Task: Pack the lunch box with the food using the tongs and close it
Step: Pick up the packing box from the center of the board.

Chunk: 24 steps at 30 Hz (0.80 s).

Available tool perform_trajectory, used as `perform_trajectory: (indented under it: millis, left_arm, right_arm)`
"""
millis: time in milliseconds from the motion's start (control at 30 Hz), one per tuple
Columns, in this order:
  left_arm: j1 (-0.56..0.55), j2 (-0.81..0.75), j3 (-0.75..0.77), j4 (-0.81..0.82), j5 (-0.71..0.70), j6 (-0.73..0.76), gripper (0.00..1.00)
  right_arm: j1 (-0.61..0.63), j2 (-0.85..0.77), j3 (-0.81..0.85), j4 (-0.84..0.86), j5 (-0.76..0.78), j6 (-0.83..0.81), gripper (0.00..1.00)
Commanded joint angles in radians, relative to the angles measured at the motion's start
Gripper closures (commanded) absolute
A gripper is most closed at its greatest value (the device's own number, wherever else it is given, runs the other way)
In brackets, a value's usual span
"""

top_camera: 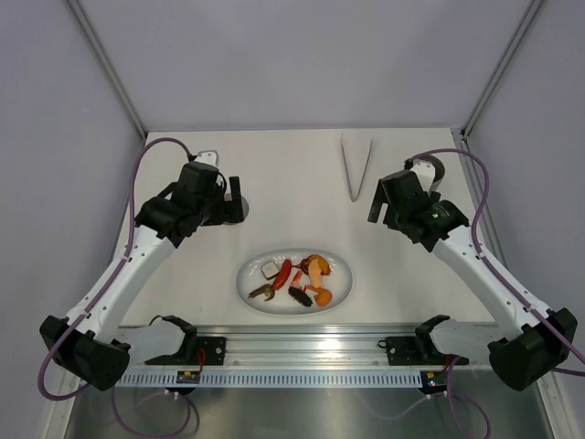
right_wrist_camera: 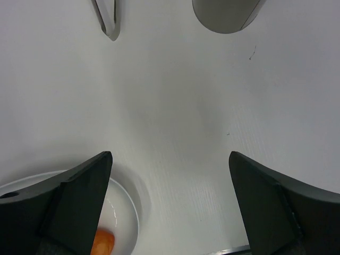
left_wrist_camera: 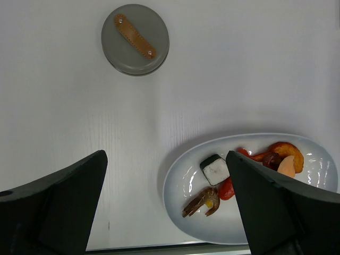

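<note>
Both arms are raised over the pale white tabletop (top_camera: 292, 174), with nothing in contact. Left gripper (left_wrist_camera: 166, 156): broad black fingers (left_wrist_camera: 69, 207) are spread wide and released, with nothing between them, hanging over bare table just off the left end of the white oval glossy plate (left_wrist_camera: 178, 180). Right gripper (right_wrist_camera: 170, 156): black fingers (right_wrist_camera: 276, 207) are likewise parted wide and empty, over bare table to the right of the plate; the plate's rim shows at the lower left of the right wrist view. The plate sits near the front edge, between the two arm bases. All the food is on it, packed close with several pieces touching: a white square piece with a dark edge (left_wrist_camera: 215, 170), a brown clawed piece (left_wrist_camera: 201, 201), a red sausage (top_camera: 282, 273), a dark ridged piece (top_camera: 299, 297) and an orange drumstick-like piece (top_camera: 317, 272). The long slim silver metal tongs (top_camera: 355, 165) lie flat on the far half of the table. They form a narrow V with the joined end toward the front, well apart from the plate and just left of the right gripper. The small dark grey cylindrical lunch box (right_wrist_camera: 226, 13) stands beyond the right gripper, cut off by the top edge of the wrist view and apart from the tongs' joined end. The round grey lid with a tan bar handle (left_wrist_camera: 135, 40) lies flat on the table, handle up, well apart from the plate. In the top view it is partly hidden by the left arm.
</note>
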Motion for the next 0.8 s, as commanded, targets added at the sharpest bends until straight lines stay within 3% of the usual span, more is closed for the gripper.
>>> perform_trajectory:
  millis: [0,333,533,667,700,767]
  left_arm:
    - [0.001,0.001,0.042,0.021,-0.017,0.013,0.01]
    - [-0.001,0.011,0.042,0.011,-0.016,0.011,0.01]
    - [-0.001,0.019,0.031,0.01,-0.008,0.003,0.01]
    - [0.001,0.028,0.037,0.002,-0.008,0.003,0.01]
    - [-0.001,0.027,0.037,0.002,-0.008,0.002,0.01]
    - [-0.001,0.022,0.035,-0.001,-0.01,0.002,0.01]
  right_arm:
    - [0.004,-0.029,0.005,0.037,-0.007,-0.002,0.01]
    - [0.005,-0.027,-0.018,0.049,-0.032,-0.01,0.01]
    - [-0.016,0.022,0.026,0.026,0.033,-0.077,0.03]
    - [-0.129,0.086,0.13,0.032,-0.085,-0.169,0.2]
    - [-0.152,0.101,0.147,0.044,-0.108,-0.183,0.35]
    - [-0.214,0.155,0.211,0.041,-0.148,-0.213,0.45]
